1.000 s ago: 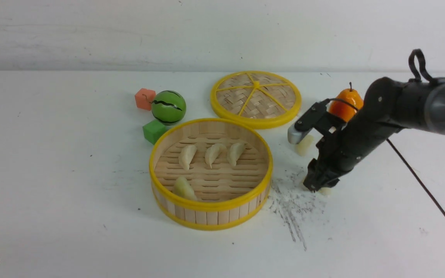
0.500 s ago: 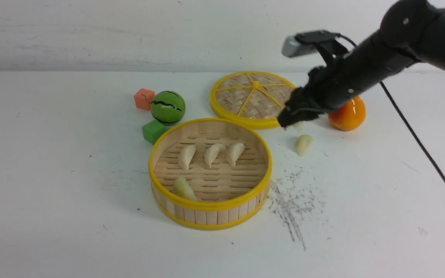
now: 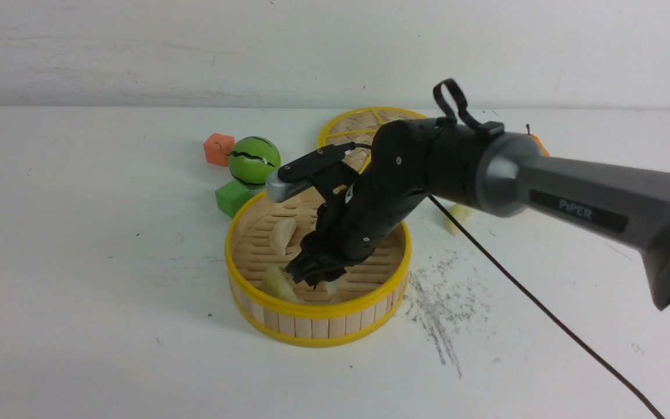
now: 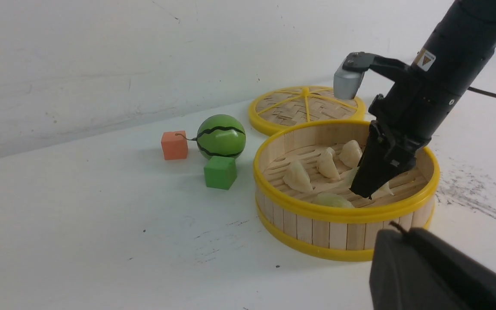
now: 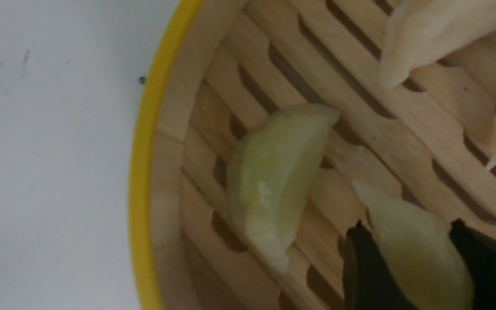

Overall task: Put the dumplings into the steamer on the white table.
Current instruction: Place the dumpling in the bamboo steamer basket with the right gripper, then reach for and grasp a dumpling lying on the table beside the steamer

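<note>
The right pincer (image 5: pixel 407 262) is closed partway on a pale green dumpling (image 5: pixel 416 249). Its two dark fingers (image 5: pixel 364 267) press against either side of it, low inside the steamer (image 3: pixel 312 311), by the wall that faces the tabletop's near edge. Whether this dumpling touches the slats is hard to tell from here. Just beside it, clear of the fingers, a second green dumpling (image 5: pixel 274 185) lies on the slatted floor close to that same near wall. Three cream dumplings (image 4: pixel 327 163) lie side by side in a row toward the steamer's far wall, apart from the pincer. The steamer stands around the middle of the white tabletop (image 3: pixel 79 262). A sixth dumpling (image 3: pixel 457 218) lies on the bare tabletop outside it, toward the right edge, partly hidden behind the right arm. Grey scuff marks (image 3: pixel 445 302) streak the surface near the steamer on that side. The woven lid (image 3: pixel 341 125) lies flat just beyond the steamer toward the far edge. A striped green ball (image 3: pixel 255 161), an orange cube (image 3: pixel 218 149) and a green cube (image 3: pixel 232 198) cluster toward the left edge from the lid. A sliver of orange pear (image 3: pixel 538 142) shows behind the arm. The left pincer (image 4: pixel 403 249) is closed tight, with nothing seen in it, held high and well apart from the dumplings.
</note>
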`<action>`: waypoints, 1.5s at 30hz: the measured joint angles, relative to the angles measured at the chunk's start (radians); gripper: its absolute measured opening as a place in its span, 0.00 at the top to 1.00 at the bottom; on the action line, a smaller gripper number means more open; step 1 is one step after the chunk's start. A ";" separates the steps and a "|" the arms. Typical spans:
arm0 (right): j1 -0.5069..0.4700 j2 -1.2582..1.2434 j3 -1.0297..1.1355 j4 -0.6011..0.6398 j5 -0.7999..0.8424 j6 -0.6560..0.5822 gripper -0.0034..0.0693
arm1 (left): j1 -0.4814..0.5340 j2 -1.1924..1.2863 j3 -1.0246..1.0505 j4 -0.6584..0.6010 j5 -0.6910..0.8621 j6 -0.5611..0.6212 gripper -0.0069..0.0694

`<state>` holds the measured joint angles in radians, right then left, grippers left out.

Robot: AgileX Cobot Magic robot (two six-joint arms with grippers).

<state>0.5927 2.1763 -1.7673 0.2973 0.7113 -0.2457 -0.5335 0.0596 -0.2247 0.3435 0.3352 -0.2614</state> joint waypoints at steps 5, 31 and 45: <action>-0.001 0.001 0.000 -0.025 -0.008 0.142 0.41 | 0.000 0.000 0.000 0.000 0.000 0.000 0.90; -0.361 0.101 -0.146 -0.222 0.042 0.624 0.22 | 0.000 0.000 0.000 0.002 0.000 -0.001 0.89; -0.351 0.153 -0.152 -0.238 0.011 0.625 0.59 | 0.000 0.000 0.000 0.009 0.000 -0.001 0.88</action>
<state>0.2421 2.3290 -1.9193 0.0593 0.7219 0.3788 -0.5335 0.0596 -0.2247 0.3524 0.3352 -0.2624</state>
